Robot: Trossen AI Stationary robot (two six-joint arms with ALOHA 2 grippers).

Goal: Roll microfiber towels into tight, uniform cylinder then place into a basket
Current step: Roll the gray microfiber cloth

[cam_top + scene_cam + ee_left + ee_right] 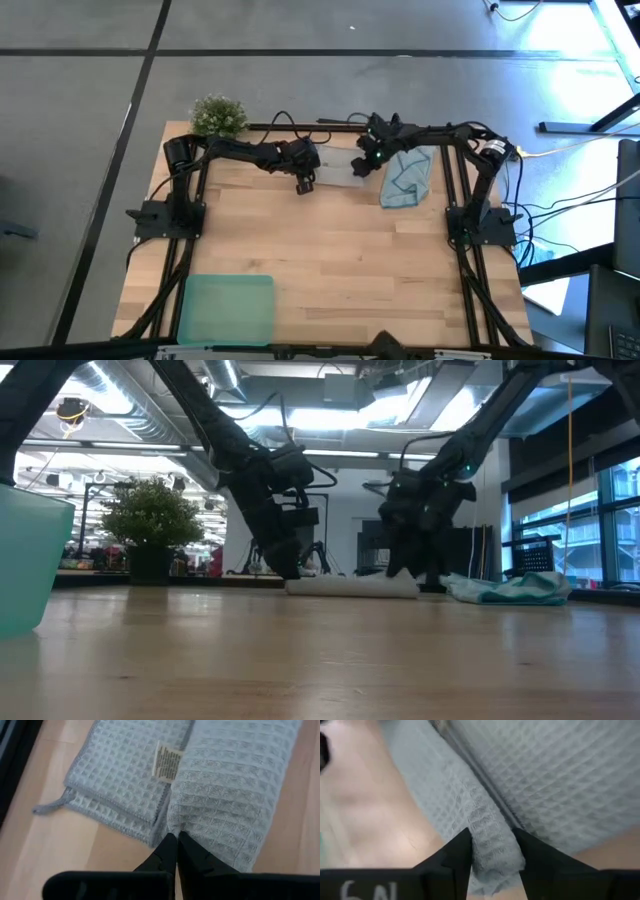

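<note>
While your two grippers crowd the grey towel (pixel 343 168) at upper centre, a potted plant (pixel 218 116) stands upper left and the blue towel (pixel 408 177) lies crumpled beside it. Left gripper (pixel 176 851) is pinched together at the roll's edge; right gripper (pixel 492 851) straddles a fold, fingers apart. Arms hide much of the towel. The basket (pixel 226 310), lower left, is in full view.

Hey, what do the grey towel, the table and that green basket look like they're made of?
Grey towel: soft woven cloth, matte, judging by its waffle-grid texture and stitched hem. Table: probably wood, pale planks with visible grain and seams. Basket: likely plastic, translucent mint green with smooth walls.
</note>
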